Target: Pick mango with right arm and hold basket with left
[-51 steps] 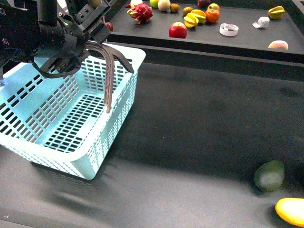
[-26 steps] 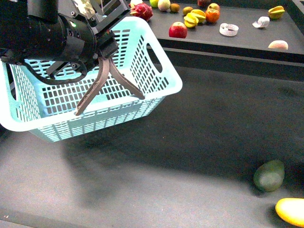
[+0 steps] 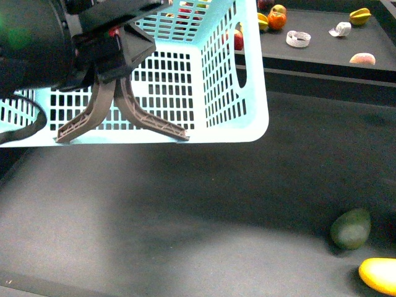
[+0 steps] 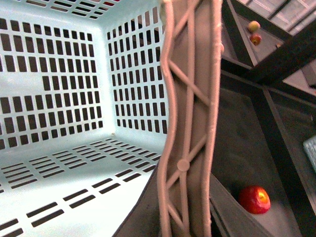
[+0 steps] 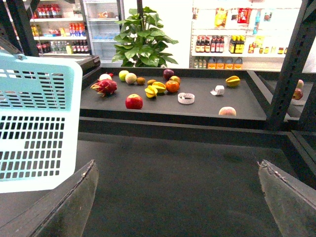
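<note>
The light blue basket hangs in the air at the upper left of the front view, upright, and hides part of the back shelf. My left gripper is shut on its rim with grey-brown fingers, which fan out. The left wrist view looks along one finger into the empty slotted basket. The yellow mango lies on the dark table at the bottom right corner, partly cut off. My right gripper stands open over bare table, right of the basket; the mango is out of that view.
A dark green oval fruit lies just up-left of the mango. The raised back shelf carries a red apple, a dragon fruit, star fruits and other fruit. Dark frame posts stand at the right.
The basket left the table: my left arm raised it by the rim and swung it up and rightward, closer to the camera, turning as it rose. Mango and green fruit stayed put.
</note>
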### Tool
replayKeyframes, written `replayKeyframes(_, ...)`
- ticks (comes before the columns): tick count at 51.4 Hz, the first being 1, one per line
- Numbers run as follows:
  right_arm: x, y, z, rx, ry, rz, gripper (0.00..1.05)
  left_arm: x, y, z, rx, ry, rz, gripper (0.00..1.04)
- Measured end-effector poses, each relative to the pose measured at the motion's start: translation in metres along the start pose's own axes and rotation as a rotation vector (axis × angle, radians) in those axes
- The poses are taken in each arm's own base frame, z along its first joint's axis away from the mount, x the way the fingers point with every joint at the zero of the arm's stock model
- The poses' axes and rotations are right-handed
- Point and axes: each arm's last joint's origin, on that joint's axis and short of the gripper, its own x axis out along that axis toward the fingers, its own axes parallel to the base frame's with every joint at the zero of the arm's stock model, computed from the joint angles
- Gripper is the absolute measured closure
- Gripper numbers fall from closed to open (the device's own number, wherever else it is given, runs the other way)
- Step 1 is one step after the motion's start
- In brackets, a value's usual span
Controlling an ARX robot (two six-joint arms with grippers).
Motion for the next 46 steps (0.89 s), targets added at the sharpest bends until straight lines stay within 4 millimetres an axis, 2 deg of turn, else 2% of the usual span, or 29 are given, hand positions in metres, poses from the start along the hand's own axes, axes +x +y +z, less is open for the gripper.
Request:
replayKeyframes(5,0.0,0.0,0.0,0.0,0.0,0.0,0.08,-0.015,-0.007,-0.009,0.046,-0.021,-0.043,0.95)
replayKeyframes(17,0.0,0.0,0.0,0.0,0.0,0.0,0.08,-0.031,-0.025,-0.027,0.073,-0.002,-0.174,0.95)
replayKeyframes(29,0.0,0.0,0.0,0.0,0.0,0.0,0.08,-0.03,-0.035,-0.035,0.064,0.033,-0.298,0.95)
replayKeyframes(46,0.0,0.0,0.0,0.0,0.0,0.0,0.08,-0.026,-0.036,-0.037,0.063,-0.003,-0.292,0.95)
